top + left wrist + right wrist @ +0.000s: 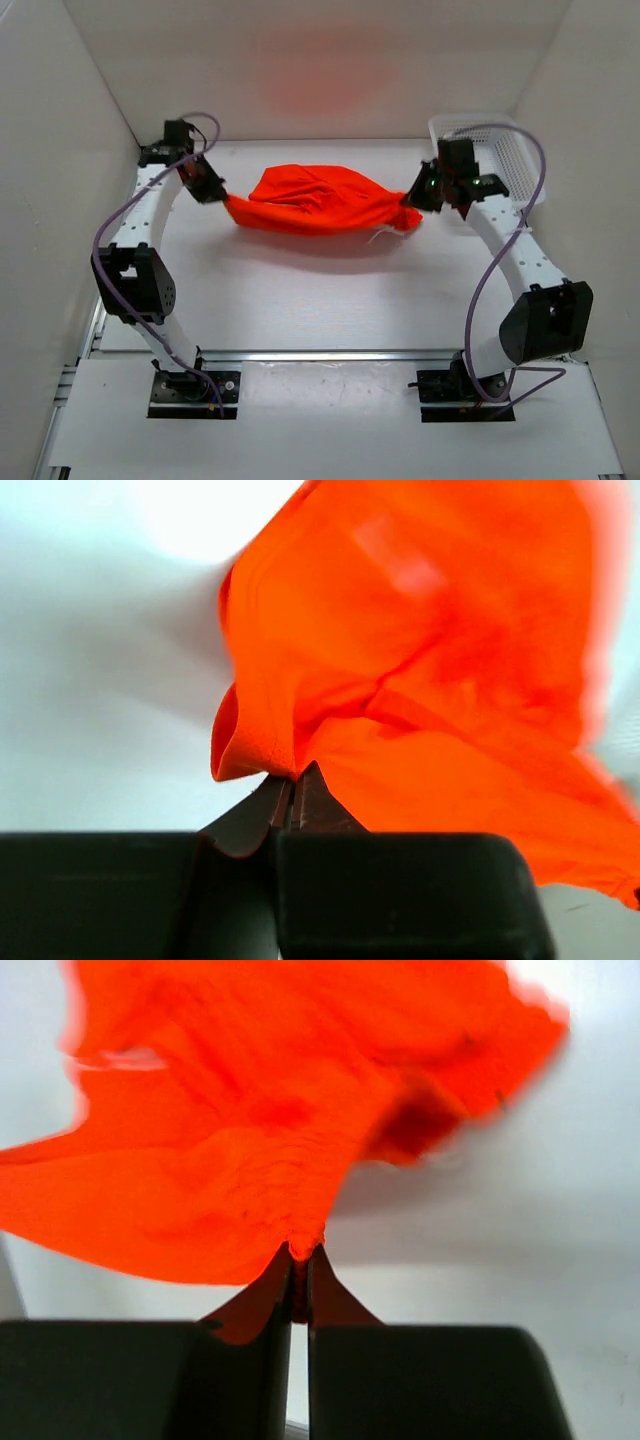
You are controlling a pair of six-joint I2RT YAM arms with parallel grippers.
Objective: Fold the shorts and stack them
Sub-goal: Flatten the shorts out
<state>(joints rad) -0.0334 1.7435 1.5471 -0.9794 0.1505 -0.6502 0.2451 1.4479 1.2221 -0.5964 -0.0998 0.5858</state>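
Note:
The bright orange-red shorts [320, 200] hang bunched between my two grippers, stretched across the back middle of the table and lifted off it, with a shadow underneath. My left gripper [226, 197] is shut on their left end; the left wrist view has its jaws pinched on a fabric edge [262, 760]. At the right end, my right gripper [412, 208] is shut on the cloth, and the right wrist view shows fabric [240, 1160] squeezed between its fingertips. A bit of white drawstring [380, 236] dangles near the right end.
A white mesh basket [490, 150] stands at the back right, just behind the right arm. White walls close in the table on the left, back and right. The arm bases sit on a rail [320, 355] at the near edge.

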